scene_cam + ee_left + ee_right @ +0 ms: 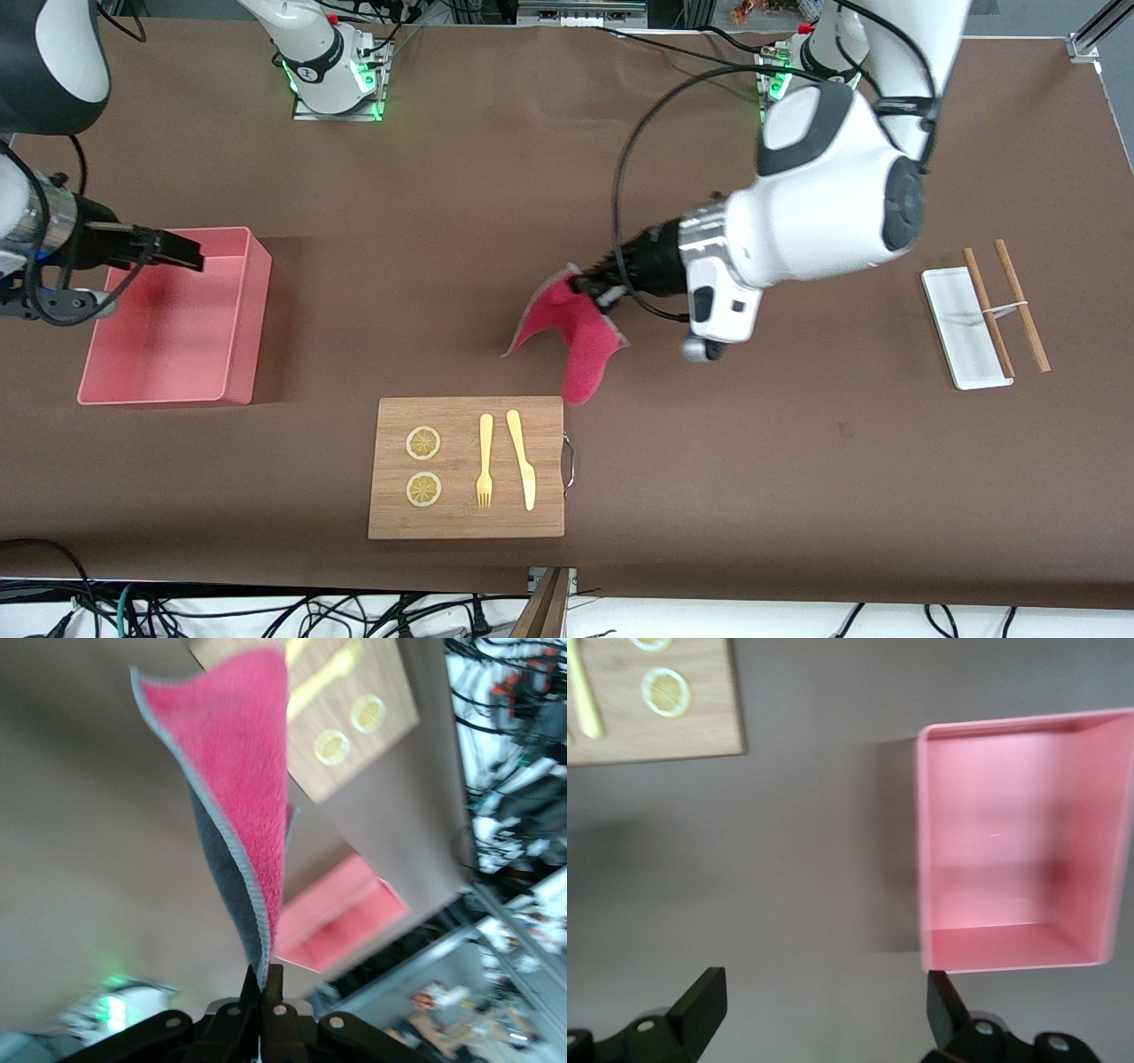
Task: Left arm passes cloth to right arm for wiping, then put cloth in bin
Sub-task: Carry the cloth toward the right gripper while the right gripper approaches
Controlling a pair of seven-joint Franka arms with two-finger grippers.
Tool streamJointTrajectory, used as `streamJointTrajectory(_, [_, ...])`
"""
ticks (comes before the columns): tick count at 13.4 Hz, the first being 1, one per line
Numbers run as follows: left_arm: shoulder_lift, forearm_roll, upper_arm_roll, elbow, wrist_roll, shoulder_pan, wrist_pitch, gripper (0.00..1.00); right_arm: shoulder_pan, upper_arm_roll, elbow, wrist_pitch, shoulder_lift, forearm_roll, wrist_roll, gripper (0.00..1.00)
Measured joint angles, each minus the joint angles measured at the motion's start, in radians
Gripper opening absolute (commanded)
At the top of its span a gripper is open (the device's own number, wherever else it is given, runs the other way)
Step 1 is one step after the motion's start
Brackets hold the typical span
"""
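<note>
My left gripper (586,285) is shut on one edge of the magenta cloth (571,335) and holds it in the air over the middle of the table, just above the wooden board's corner. The cloth hangs down, pink face and grey backing both showing in the left wrist view (239,788). My right gripper (182,252) is open and empty, up over the rim of the salmon-pink bin (182,328) at the right arm's end. The bin (1014,877) is empty in the right wrist view, beside my right gripper (824,1010).
A wooden board (467,470) with a metal handle carries two lemon slices, a yellow fork and a yellow knife, nearer the front camera. A small white tray (964,328) and two wooden sticks (1005,306) lie at the left arm's end.
</note>
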Motion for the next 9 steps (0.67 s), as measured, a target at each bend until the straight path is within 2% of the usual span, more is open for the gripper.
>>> streamJointTrajectory(3, [0.005,-0.098,0.0,0.007,-0.085,-0.079,0.178,0.0,0.031,0.001,0.0,0.064,0.02,0.126,0.216,1.0])
streamJointTrajectory(6, [0.006,-0.213,0.001,0.027,-0.093,-0.11,0.281,0.0,0.067,0.001,0.0,0.126,0.037,0.233,0.418,1.0])
streamJointTrajectory(9, [0.012,-0.261,0.001,0.028,-0.098,-0.143,0.359,0.0,0.102,0.002,0.0,0.196,0.052,0.337,0.645,1.0])
